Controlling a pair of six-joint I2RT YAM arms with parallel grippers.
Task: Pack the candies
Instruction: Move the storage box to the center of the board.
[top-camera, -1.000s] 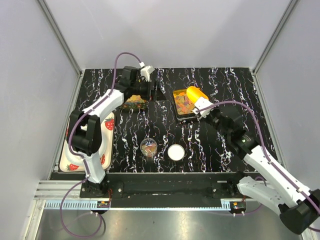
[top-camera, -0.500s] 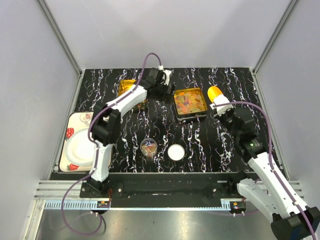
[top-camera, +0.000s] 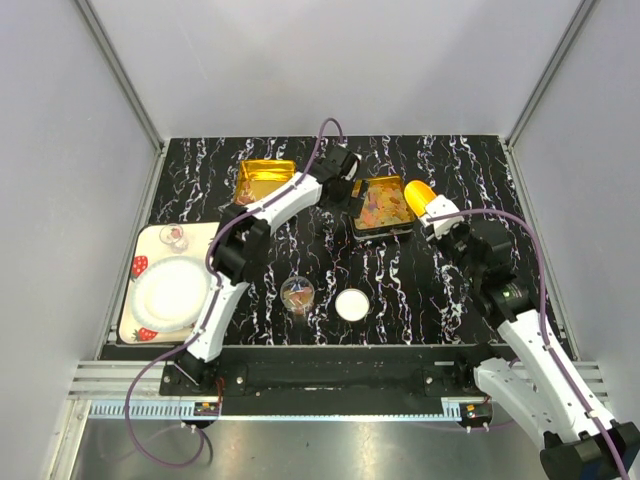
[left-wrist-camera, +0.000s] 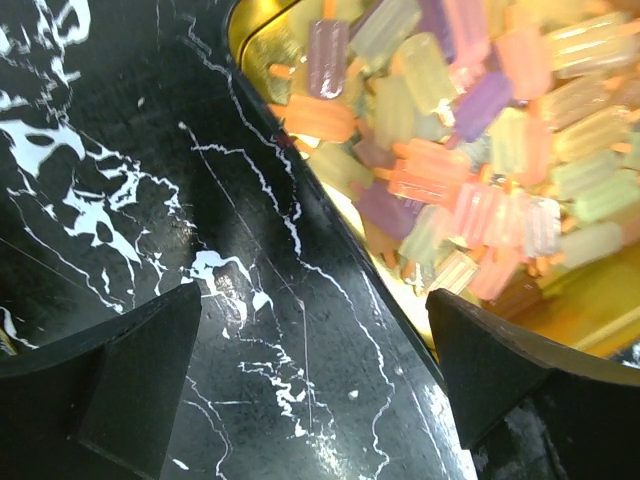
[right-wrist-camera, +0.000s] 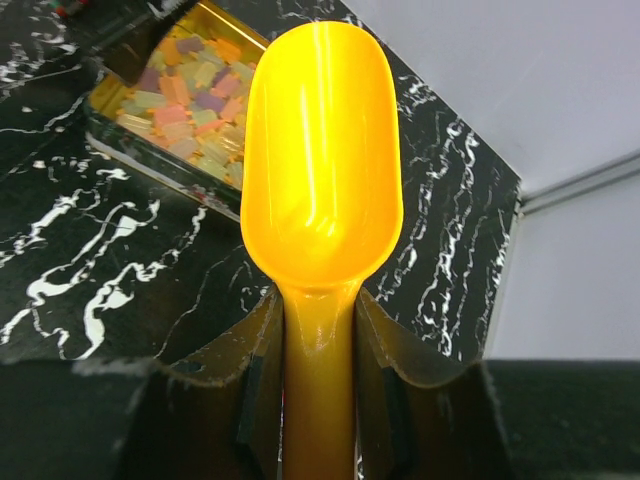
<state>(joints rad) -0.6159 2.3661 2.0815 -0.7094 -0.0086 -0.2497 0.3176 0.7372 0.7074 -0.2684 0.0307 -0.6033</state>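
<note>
The candies (left-wrist-camera: 470, 150), small pastel orange, purple, green and pink pieces, fill a square gold tin (top-camera: 383, 206) at the back middle; they also show in the right wrist view (right-wrist-camera: 185, 100). A second gold tin (top-camera: 263, 181) stands to its left. My left gripper (left-wrist-camera: 310, 380) is open and empty, low over the black table, with the candy tin's left wall (left-wrist-camera: 300, 190) between its fingers. My right gripper (right-wrist-camera: 320, 350) is shut on the handle of the yellow-orange scoop (right-wrist-camera: 322, 190), which is empty and held just right of the candy tin (top-camera: 420, 193).
A glass jar (top-camera: 297, 293) and a white round lid (top-camera: 351, 304) lie at the front middle. A strawberry-print tray (top-camera: 140, 325) with a white plate and a small glass (top-camera: 174, 237) stands at the left edge.
My left gripper has moved right from the left tin to the candy tin's left side. My right gripper has drawn the scoop off the candy tin to its right.
</note>
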